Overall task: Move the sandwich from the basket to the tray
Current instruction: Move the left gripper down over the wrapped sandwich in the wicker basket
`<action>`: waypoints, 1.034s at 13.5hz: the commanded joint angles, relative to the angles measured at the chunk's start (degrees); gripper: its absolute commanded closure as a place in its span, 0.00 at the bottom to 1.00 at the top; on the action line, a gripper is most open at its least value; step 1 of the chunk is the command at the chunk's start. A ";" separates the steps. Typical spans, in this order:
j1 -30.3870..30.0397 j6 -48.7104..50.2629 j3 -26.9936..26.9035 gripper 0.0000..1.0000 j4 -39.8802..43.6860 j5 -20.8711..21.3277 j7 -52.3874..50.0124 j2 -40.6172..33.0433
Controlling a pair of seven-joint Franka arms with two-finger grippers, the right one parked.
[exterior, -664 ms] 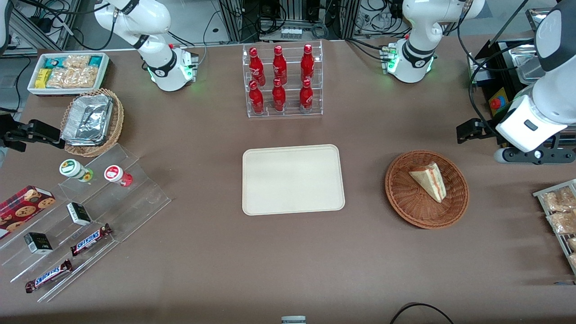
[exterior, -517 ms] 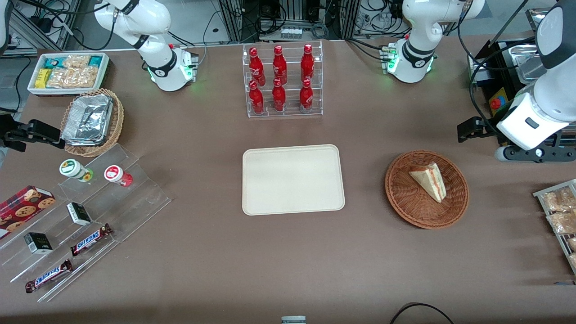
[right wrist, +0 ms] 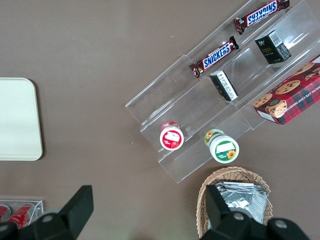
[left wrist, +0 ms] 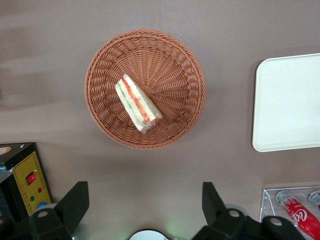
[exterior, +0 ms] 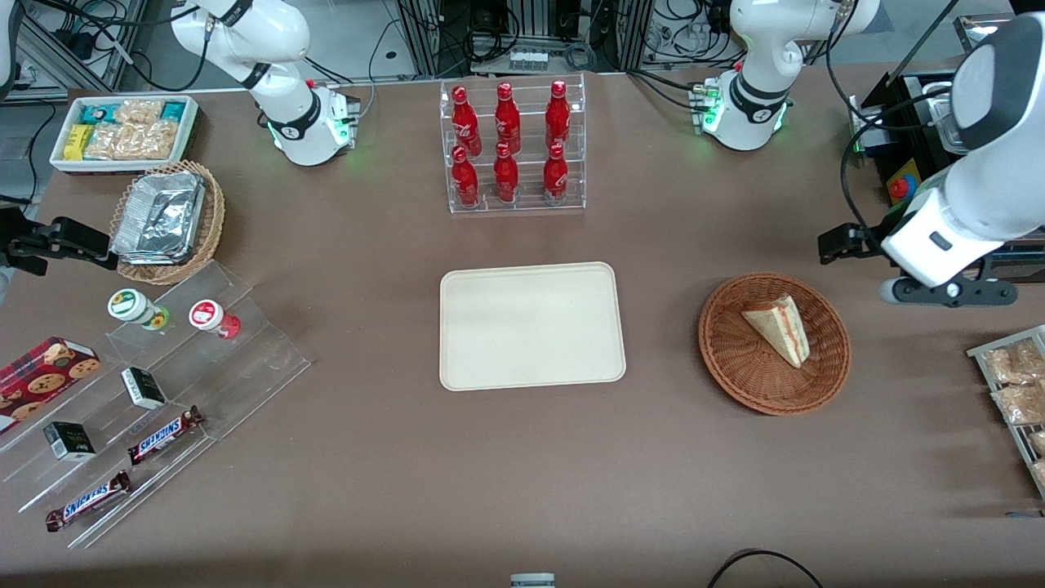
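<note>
The sandwich [exterior: 780, 327] [left wrist: 137, 103], a pale wedge with red and green filling, lies in the reddish-brown wicker basket [exterior: 735, 359] [left wrist: 177, 65]. The cream tray [exterior: 531, 325] [left wrist: 289, 100] lies flat with nothing on it, beside the basket toward the parked arm's end. My gripper [exterior: 947, 291] [left wrist: 144, 190] hangs open above the bare table. It is beside the basket, a little farther from the front camera and toward the working arm's end. Its fingers [left wrist: 77, 192] are spread wide with nothing between them.
A clear rack of red bottles [exterior: 513, 147] [left wrist: 296, 210] stands farther from the front camera than the tray. A black control box with a red button [exterior: 898, 186] [left wrist: 31, 179] sits near the gripper. A wire rack of snack packets [exterior: 1012, 384] is at the working arm's end.
My gripper and wrist have shifted toward the basket and slightly nearer the front camera. The sandwich, basket and tray have not moved.
</note>
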State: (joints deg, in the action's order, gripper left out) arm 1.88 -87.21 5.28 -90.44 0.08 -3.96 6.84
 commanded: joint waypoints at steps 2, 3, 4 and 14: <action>-0.04 -9.18 0.17 0.00 -9.30 0.88 0.62 -1.57; -0.12 -11.47 0.17 0.00 -11.50 0.88 0.53 -1.66; -0.21 -13.58 0.08 0.00 -13.17 0.88 0.36 -1.57; -1.71 -30.47 -0.01 0.00 -26.90 0.88 -11.38 0.27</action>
State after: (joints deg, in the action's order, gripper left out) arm 0.33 -115.51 4.94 -115.99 0.26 -9.57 7.17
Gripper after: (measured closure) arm 0.000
